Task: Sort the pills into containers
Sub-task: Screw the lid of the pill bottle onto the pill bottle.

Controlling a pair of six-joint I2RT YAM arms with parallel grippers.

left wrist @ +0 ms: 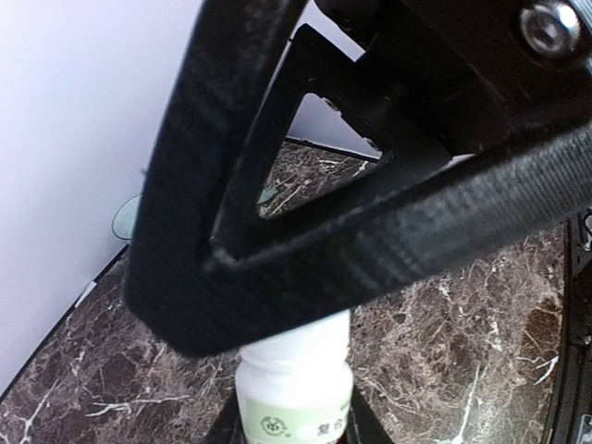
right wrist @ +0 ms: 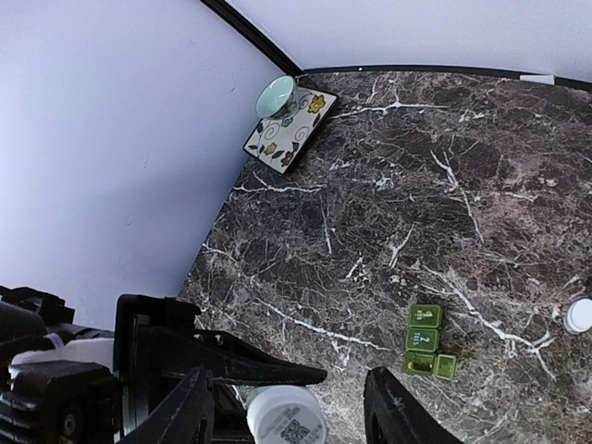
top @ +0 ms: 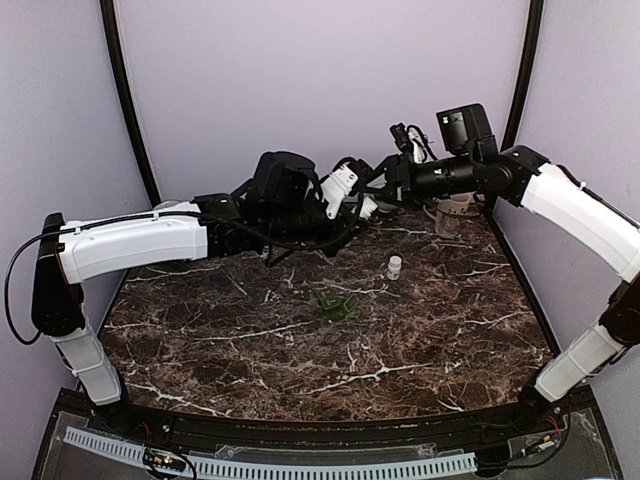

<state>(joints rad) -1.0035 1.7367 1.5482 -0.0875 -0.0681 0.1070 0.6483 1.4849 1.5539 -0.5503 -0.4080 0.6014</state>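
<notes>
My left gripper is shut on a white pill bottle with a green label and holds it in the air over the back of the table. My right gripper is open, its fingers wide on either side of that bottle's round end without touching it. Its black frame fills most of the left wrist view. A green pill organizer lies on the marble with one end lid open; it also shows in the top view.
A small white bottle stands right of the organizer and shows at the edge of the right wrist view. A cup stands at the back right. A floral square plate with a teal bowl sits in the far corner.
</notes>
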